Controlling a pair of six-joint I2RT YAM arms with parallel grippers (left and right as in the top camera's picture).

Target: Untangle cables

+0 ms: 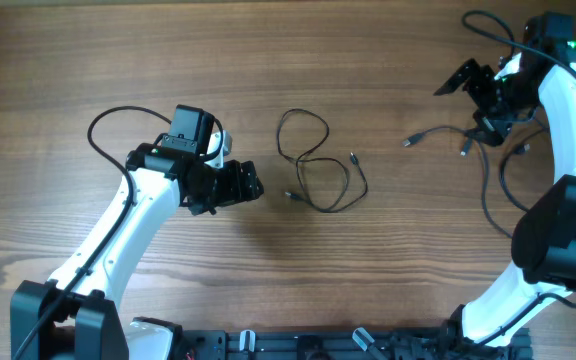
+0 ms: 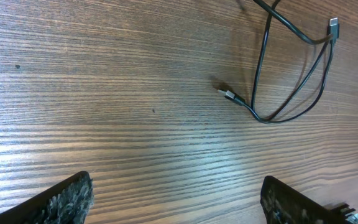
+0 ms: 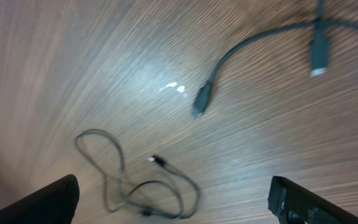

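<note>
Wood-grain table (image 1: 68,60): looped cable (image 1: 318,165) at centre (second cable (image 1: 438,132) well right, apart, presumably untangled). My left pincer (image 1: 243,185) and right pincer (image 1: 473,85) gape empty.

Warm brown wood, finely streaked, is shown across the table (image 1: 118,60). The cables (image 2: 258,74) are seen in black, silver at the plug tips (image 2: 334,25). White is worn by the left arm (image 1: 118,225) and right arm (image 1: 573,120), black at the joints; a green light (image 1: 571,43) is lit.
</note>
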